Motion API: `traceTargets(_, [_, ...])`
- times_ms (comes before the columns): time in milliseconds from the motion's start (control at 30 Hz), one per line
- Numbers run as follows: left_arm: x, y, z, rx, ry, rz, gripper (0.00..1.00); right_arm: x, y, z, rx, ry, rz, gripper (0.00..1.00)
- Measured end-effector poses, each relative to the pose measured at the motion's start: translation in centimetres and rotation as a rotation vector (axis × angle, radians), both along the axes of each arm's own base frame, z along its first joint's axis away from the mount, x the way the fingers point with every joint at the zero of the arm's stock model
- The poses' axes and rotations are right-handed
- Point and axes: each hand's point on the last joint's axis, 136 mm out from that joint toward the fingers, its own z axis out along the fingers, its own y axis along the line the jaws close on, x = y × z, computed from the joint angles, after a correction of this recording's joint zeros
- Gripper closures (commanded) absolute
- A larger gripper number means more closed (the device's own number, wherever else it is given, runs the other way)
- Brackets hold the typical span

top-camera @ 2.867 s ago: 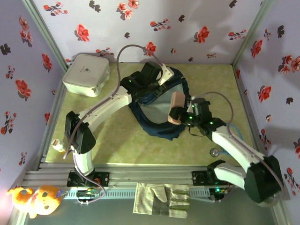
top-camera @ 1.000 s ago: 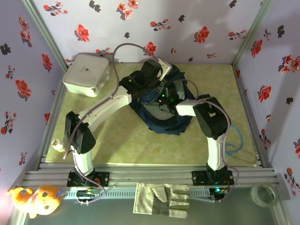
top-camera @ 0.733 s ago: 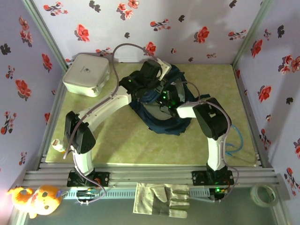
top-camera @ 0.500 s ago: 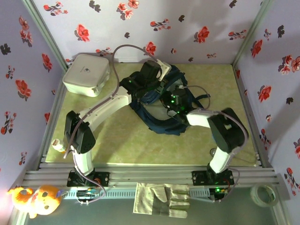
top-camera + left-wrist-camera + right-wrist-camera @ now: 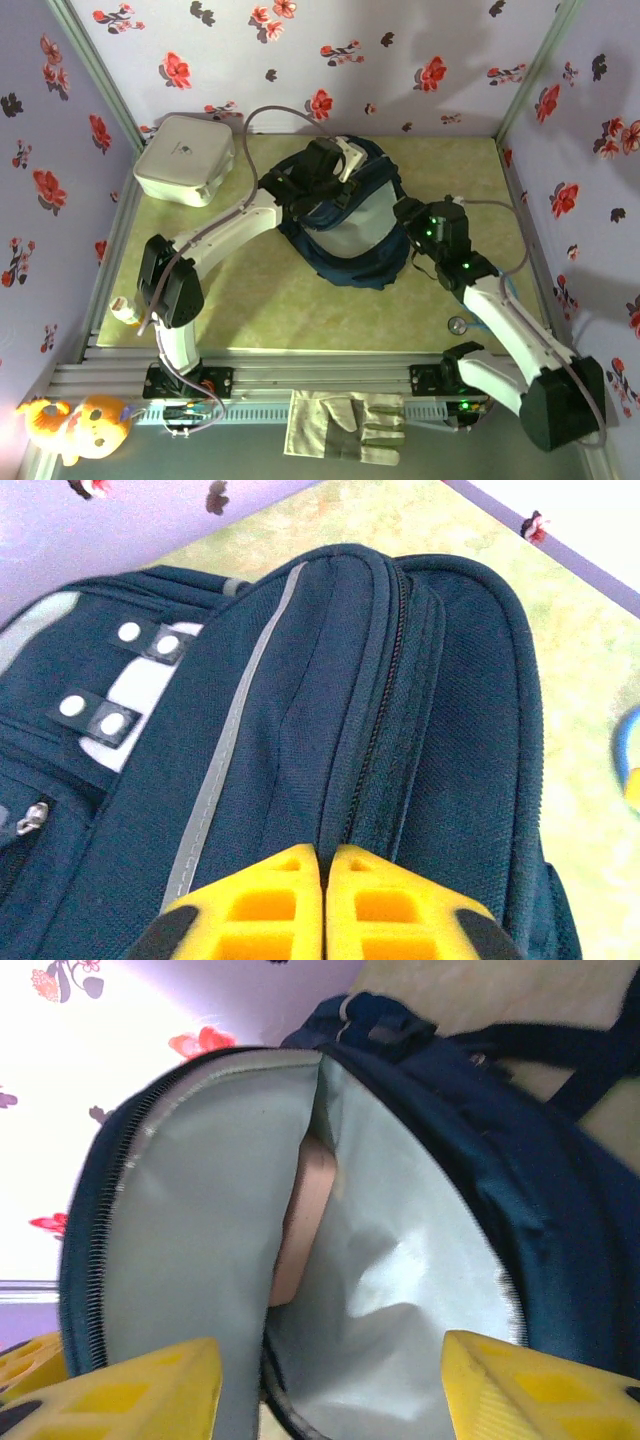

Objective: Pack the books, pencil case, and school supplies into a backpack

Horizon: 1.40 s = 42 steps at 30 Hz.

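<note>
Right, the backpack (image 5: pixel 350 268) sits mid-table (image 5: pixel 250 300), navy, mouth gaping w/ pale grey lining on show. L gripper (image 5: pixel 322 865) is at the bag's far top edge. Its wrist cam has the yellow fingers (image 5: pixel 270 900) pressed together, barely a slit btwn them, right on the ridge of fabric beside the zip (image 5: pixel 385 710). Looks like a pinch on that fold, and the flap stands up.

Over to the R gripper (image 5: pixel 330 1375): jaws spread wide, one yellow finger bottom-left of its cam, the other bottom-right, nothing btwn them. It hangs just outside the bag's mouth, on the bag's right side in the top cam.

And there's the pencil case (image 5: pixel 305 1205): pale pink, on edge inside the main compartment, tucked btwn two folds of lining, only a strip of it visible.

Elsewhere: white box (image 5: pixel 185 158) at the far-L corner of the table, well apart from the bag. Glove (image 5: pixel 345 425) and plush toy (image 5: pixel 75 425) lie off the near edge, by the arm bases.
</note>
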Motion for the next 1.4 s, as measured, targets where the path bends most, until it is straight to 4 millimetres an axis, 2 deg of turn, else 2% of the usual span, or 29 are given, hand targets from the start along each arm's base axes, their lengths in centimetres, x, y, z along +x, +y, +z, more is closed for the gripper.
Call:
traceTargets(100, [-0.4, -0.5, -0.8, -0.027, 0.031, -0.016, 0.53, -0.6, -0.6, 0.2, -0.059, 0.006, 0.005, 0.32])
traceTargets(200, [-0.7, -0.3, -2.4, -0.03, 0.066, -0.014, 0.37, -0.4, -0.3, 0.0, -0.098, 0.016, 0.034, 0.31])
traceTargets(267, [-1.0, 0.3, -3.9, -0.027, 0.093, -0.002, 0.31, -0.2, 0.2, -0.7, -0.108, 0.035, 0.062, 0.3])
traceTargets(400, [-1.1, 3.6, -6.4, -0.019, 0.16, 0.071, 0.26, 0.2, 1.4, -3.4, -0.129, 0.11, 0.118, 0.3])
traceTargets(533, [0.4, 8.5, -7.6, -0.06, 0.233, 0.226, 0.27, 0.3, 2.5, -5.7, -0.151, 0.167, 0.167, 0.3])
traceTargets(633, [2.1, 12.7, -9.0, -0.119, 0.312, 0.381, 0.31, 0.4, 3.1, -7.1, -0.161, 0.205, 0.195, 0.3])
traceTargets(700, [2.7, 15.0, -10.6, -0.163, 0.383, 0.468, 0.36, 0.4, 3.4, -7.8, -0.164, 0.222, 0.207, 0.3])
traceTargets(800, [2.6, 17.2, -13.1, -0.24, 0.494, 0.556, 0.41, 0.5, 3.9, -8.5, -0.169, 0.237, 0.223, 0.3])
traceTargets(900, [2.2, 17.1, -15.0, -0.31, 0.591, 0.577, 0.43, 0.7, 4.4, -8.7, -0.164, 0.237, 0.239, 0.3])
traceTargets(1167, [2.8, 14.9, -16.9, -0.419, 0.697, 0.551, 0.49, 0.9, 5.0, -9.2, -0.164, 0.241, 0.254, 0.3])
traceTargets(1267, [2.7, 14.6, -17.9, -0.418, 0.732, 0.555, 0.54, 0.9, 5.0, -9.6, -0.17, 0.252, 0.255, 0.3])
traceTargets(1400, [3.1, 13.9, -18.2, -0.437, 0.762, 0.544, 0.65, 1.4, 5.2, -10.3, -0.188, 0.267, 0.265, 0.31])
